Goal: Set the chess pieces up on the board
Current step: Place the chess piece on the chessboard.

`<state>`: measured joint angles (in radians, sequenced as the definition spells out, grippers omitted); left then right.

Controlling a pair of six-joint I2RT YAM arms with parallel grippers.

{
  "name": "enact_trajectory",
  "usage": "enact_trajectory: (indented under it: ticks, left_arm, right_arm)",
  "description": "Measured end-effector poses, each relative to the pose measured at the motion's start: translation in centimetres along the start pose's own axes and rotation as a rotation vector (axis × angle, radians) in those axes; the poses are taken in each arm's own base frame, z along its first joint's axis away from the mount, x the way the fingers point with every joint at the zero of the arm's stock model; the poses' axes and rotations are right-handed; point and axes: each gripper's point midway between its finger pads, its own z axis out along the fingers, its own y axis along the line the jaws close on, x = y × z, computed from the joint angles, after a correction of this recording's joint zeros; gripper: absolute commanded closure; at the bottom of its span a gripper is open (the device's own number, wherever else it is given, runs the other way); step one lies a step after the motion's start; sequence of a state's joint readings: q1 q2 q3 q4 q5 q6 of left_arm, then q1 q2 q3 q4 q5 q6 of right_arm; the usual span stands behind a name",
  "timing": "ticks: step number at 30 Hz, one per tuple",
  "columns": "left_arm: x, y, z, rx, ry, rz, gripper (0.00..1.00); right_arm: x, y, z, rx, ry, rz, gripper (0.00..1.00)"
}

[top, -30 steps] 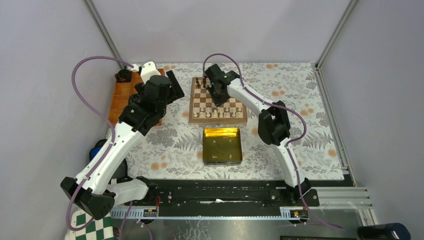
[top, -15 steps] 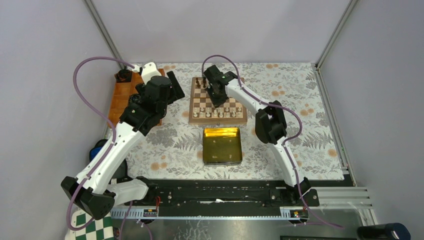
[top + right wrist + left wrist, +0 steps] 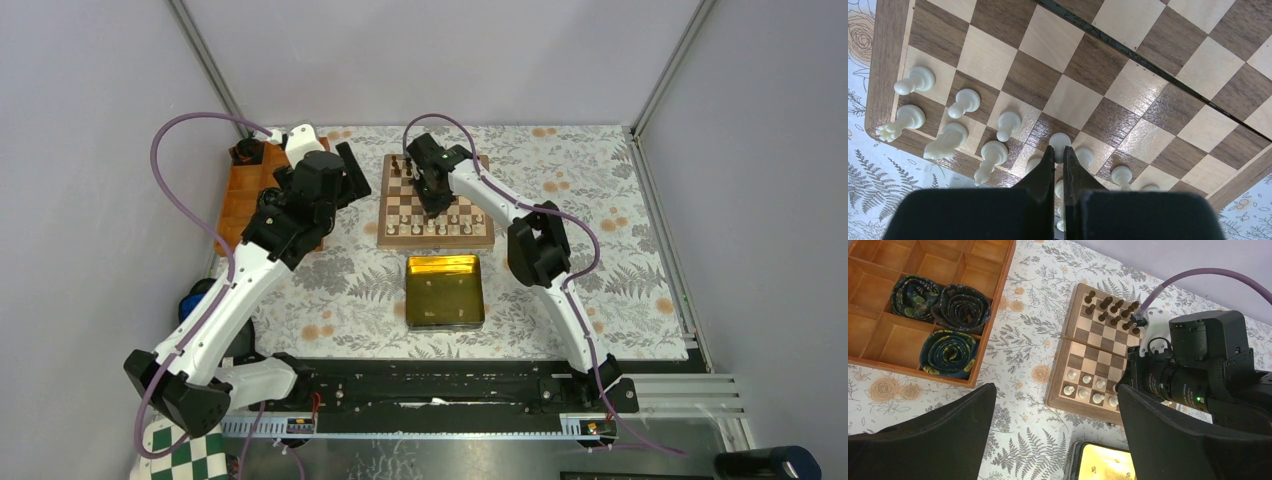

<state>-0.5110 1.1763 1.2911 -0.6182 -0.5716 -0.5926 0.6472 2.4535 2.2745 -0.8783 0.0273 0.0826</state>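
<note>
Shut on a cream-white pawn, the right end effector (image 3: 1058, 150) hangs over the square wooden chessboard (image 3: 890, 75); the wide-open, empty left end effector (image 3: 1056, 387) hovers farther off at 9 o'clock.

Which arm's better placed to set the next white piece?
Right. The right claw sits shut directly over the white pieces on the board; the left claw hangs open off the board, near the tray.

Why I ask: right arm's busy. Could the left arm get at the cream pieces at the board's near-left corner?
Probably yes: left gripper hangs open near cream pieces; right gripper sits farther along.
</note>
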Motion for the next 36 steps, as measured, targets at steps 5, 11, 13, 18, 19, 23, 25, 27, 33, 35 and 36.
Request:
enact_trajectory:
  ticks: [5, 11, 13, 18, 19, 23, 25, 27, 33, 35, 36]
  left_arm:
    - [0.09, -0.12, 0.22, 0.000, 0.001, 0.001, 0.01]
    - [0.17, -0.20, 0.29, 0.002, 0.004, 0.002, 0.01]
    - [0.17, -0.24, 0.29, 0.004, 0.005, 0.001, 0.01]
    - [0.04, -0.35, 0.31, 0.008, 0.000, -0.003, 0.01]
    - [0.03, -0.37, 0.31, 0.008, 0.000, -0.003, 0.01]
    - [-0.04, -0.42, 0.32, 0.010, -0.003, -0.005, 0.01]
    - [-0.05, -0.43, 0.32, 0.010, -0.004, -0.006, 0.01]
    - [-0.05, -0.43, 0.32, 0.010, -0.004, -0.006, 0.01]
    - [0.15, -0.36, 0.40, 0.008, 0.000, -0.003, 0.01]
    - [0.22, -0.34, 0.42, 0.008, 0.001, -0.002, 0.01]
    - [0.26, -0.33, 0.44, 0.007, 0.002, -0.001, 0.01]
  right_arm:
    - [0.12, 0.21, 0.19, -0.013, 0.005, 0.001, 1.00]
    - [0.14, 0.37, 0.18, -0.022, 0.006, 0.001, 1.00]
    - [0.14, 0.37, 0.18, -0.022, 0.006, 0.001, 1.00]
    - [0.13, 0.46, 0.18, -0.027, 0.007, 0.001, 1.00]
    - [0.14, 0.51, 0.18, -0.029, 0.007, 0.002, 1.00]
    - [0.11, 0.56, 0.19, -0.032, 0.007, 0.002, 0.90]
    - [0.08, 0.60, 0.24, -0.034, 0.006, 0.003, 0.88]
    - [0.09, 0.65, 0.26, -0.037, 0.007, 0.003, 0.83]
    - [0.09, 0.72, 0.40, -0.040, 0.007, 0.004, 0.78]
    - [0.04, 0.72, 0.49, -0.040, 0.006, 0.004, 0.77]
    - [-0.02, 0.73, 0.47, -0.040, 0.004, 0.004, 0.77]
